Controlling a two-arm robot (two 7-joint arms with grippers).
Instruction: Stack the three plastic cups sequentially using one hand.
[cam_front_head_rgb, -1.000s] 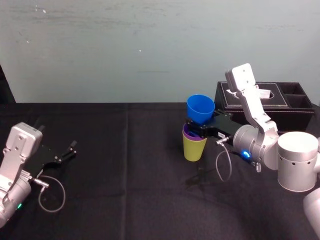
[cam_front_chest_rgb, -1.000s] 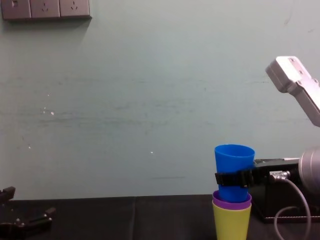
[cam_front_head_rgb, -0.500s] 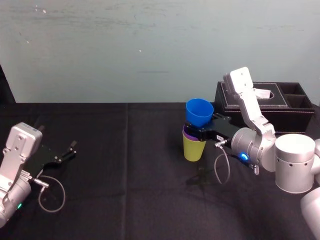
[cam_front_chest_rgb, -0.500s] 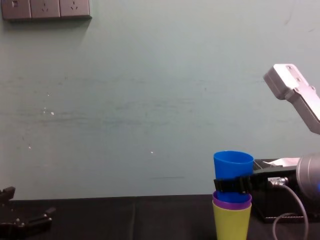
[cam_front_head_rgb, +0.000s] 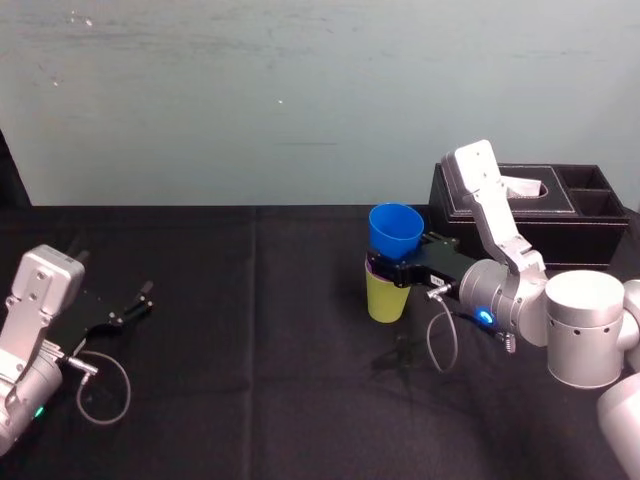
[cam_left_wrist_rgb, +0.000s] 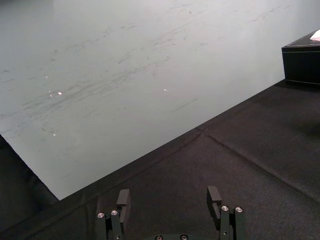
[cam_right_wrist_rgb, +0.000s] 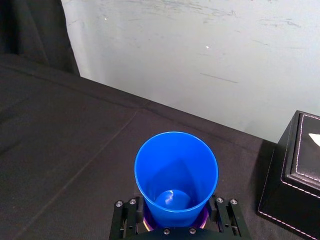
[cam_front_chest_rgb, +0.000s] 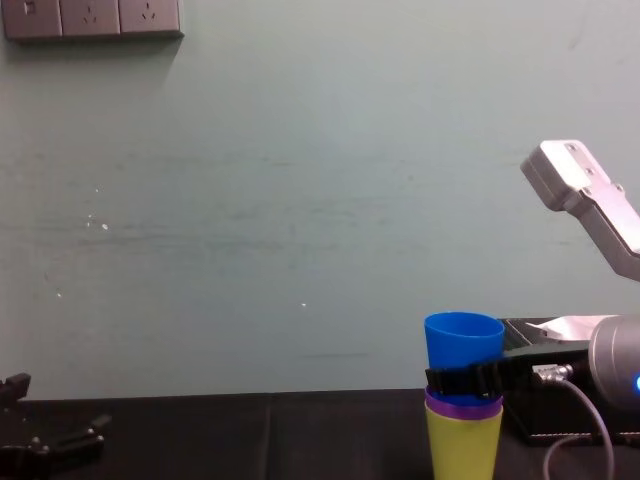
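From my station I see the right claw (cam_front_head_rgb: 396, 268) reaching in from the right side of the bench (cam_front_head_rgb: 250, 380), clenched on the blue cup (cam_front_head_rgb: 396, 228) low on its wall, one thin black finger on either side. In the right wrist view the fingers (cam_right_wrist_rgb: 127, 219) sit against the cup's flanks, and I am looking straight down into its open mouth to its base. The blue cup is upright and partly seated in the purple cup (cam_front_chest_rgb: 462, 405), which shows as a narrow band of rim just under the claw. The purple cup is nested deep in the yellow-green cup (cam_front_chest_rgb: 462, 446), which stands upright on the black cloth a little right of the bench's middle. From the chest camera the three read as one column: yellow-green at the bottom, the purple rim above it, then the black bar of the claw across the blue cup, whose upper half stands clear above. A grey cable loops down from the right wrist toward the cloth. The black tissue box (cam_front_head_rgb: 530, 215) sits behind and to the right of the stack, near it but apart, with white tissue showing at its top slot. The left claw (cam_front_head_rgb: 130, 305) is parked far off at the left of the bench, low over the cloth, its fingers spread and holding nothing.
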